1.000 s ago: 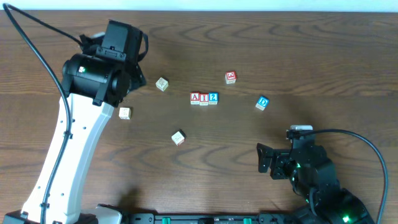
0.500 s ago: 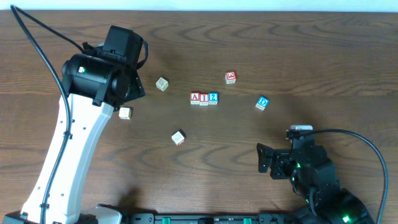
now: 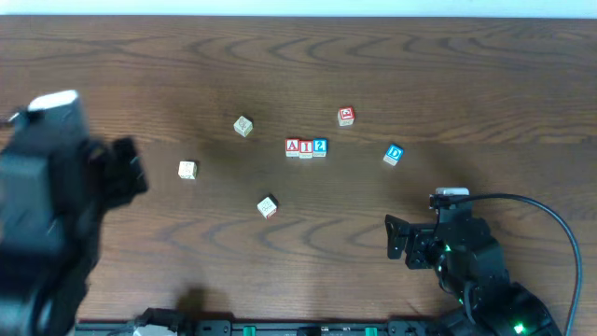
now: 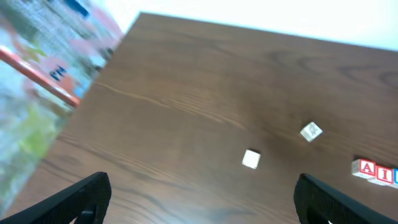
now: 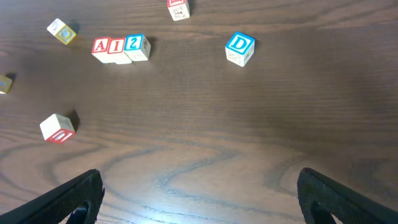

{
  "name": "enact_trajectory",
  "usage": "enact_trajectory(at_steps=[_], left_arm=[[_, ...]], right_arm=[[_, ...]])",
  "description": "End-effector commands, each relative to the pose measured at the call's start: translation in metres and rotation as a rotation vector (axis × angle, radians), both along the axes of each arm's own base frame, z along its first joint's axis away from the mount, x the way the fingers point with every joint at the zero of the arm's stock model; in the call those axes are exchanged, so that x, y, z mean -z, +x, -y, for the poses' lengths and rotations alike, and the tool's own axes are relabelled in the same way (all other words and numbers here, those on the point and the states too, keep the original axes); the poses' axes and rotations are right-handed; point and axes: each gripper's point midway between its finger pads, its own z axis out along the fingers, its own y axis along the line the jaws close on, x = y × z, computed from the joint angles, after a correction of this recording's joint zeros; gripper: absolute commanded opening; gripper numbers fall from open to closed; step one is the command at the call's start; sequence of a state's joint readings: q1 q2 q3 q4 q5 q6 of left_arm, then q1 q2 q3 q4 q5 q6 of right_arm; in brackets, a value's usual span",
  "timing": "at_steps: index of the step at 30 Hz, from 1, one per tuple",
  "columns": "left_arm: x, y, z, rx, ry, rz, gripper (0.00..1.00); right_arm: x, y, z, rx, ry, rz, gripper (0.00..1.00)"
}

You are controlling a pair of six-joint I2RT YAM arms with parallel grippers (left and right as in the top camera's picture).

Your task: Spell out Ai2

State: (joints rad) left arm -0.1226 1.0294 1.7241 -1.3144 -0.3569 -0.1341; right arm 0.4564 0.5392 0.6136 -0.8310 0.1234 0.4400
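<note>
Left tool (image 4: 200, 206) hangs wide with nothing between its fingertips, looking across the left part of the worktop (image 3: 466, 75). From overhead its arm is a dark blur at the left edge. Right tool (image 5: 199, 200) is just as wide and empty, low near the front right.

Near the middle of the worktop, the A block (image 3: 293, 147), I block (image 3: 306, 147) and 2 block (image 3: 320, 147) sit touching in a straight row that reads "AI2". The A and I are red and the 2 is blue.

The D block (image 3: 394, 154), with a white letter on a blue face, lies apart to the right of the row, slightly turned. A red-edged block (image 3: 346, 116) sits behind the row's right end, its marking too small to read.

Left of the row are a yellowish block (image 3: 243, 126), a pale block (image 3: 187, 170) and a front block (image 3: 268, 206), all with unreadable faces. Beyond the worktop's left edge, the left wrist view shows coloured printed material (image 4: 37, 74), its writing too blurred to read.
</note>
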Motion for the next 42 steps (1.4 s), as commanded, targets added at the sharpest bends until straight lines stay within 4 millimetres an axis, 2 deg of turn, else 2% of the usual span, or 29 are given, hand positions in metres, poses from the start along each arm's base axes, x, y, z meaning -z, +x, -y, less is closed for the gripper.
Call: enact_trajectory(at_steps=[1,5,8,11,17,20,29,42], left_arm=[[0.006,-0.022,-0.002,0.063,0.022,-0.015,0.95],[0.017,-0.052,-0.008,0.027,0.005,0.018,0.95],[0.037,-0.072,-0.008,0.025,0.004,0.022,0.95],[0.059,-0.083,-0.005,0.039,-0.005,0.054,0.95],[0.106,-0.091,0.001,0.071,-0.022,0.149,0.95],[0.130,-0.091,0.006,0.100,-0.036,0.188,0.95],[0.174,-0.073,0.021,0.177,-0.073,0.253,0.95],[0.214,-0.045,0.029,0.218,-0.102,0.227,0.95]], right_arm=[[0.000,0.000,0.001,0.010,0.007,0.000,0.99],[0.000,0.000,0.001,0.010,0.007,0.000,0.99],[0.000,0.000,0.001,0.010,0.007,0.000,0.99],[0.000,0.000,0.001,0.010,0.007,0.000,0.99],[0.000,0.000,0.001,0.010,0.007,0.000,0.99],[0.000,0.000,0.001,0.010,0.007,0.000,0.99],[0.000,0.000,0.001,0.010,0.007,0.000,0.99],[0.000,0.000,0.001,0.010,0.007,0.000,0.99]])
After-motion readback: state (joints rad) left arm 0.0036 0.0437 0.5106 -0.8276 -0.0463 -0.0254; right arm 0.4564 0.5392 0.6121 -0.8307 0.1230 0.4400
